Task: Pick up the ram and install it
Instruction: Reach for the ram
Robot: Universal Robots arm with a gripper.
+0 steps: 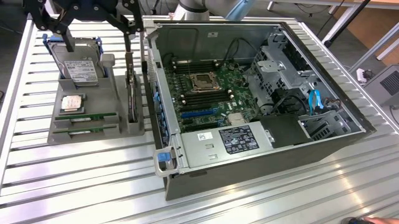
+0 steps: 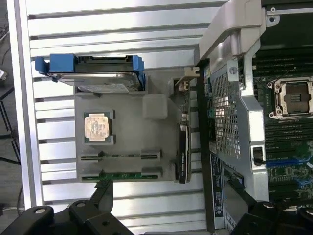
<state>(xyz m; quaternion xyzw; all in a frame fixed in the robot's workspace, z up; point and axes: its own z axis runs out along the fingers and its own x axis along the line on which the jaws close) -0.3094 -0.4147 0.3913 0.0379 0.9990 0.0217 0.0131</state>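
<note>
Two green ram sticks (image 1: pixel 85 115) (image 1: pixel 85 126) lie on edge in slots at the near end of a grey holder (image 1: pixel 93 135), at the exterior view's left. The wrist view looks down on the same two ram sticks (image 2: pixel 120 156) (image 2: pixel 122 175). My gripper (image 1: pixel 93 30) hangs high over the holder's far end, above the hard drive. Its black fingers (image 1: pixel 61 35) are spread wide and open, with nothing between them. In the wrist view the gripper's fingertips show only at the bottom edge. The open computer case (image 1: pixel 311 140) shows the motherboard (image 1: pixel 209 100) with dark memory slots.
The grey holder also carries a silver hard drive (image 1: pixel 81 67) in a blue bracket, a processor chip (image 1: pixel 72 102) and an upright dark expansion card (image 1: pixel 131 100). The case wall (image 1: pixel 151 84) stands close beside the holder. All of it rests on a slatted aluminium table (image 1: pixel 81 177).
</note>
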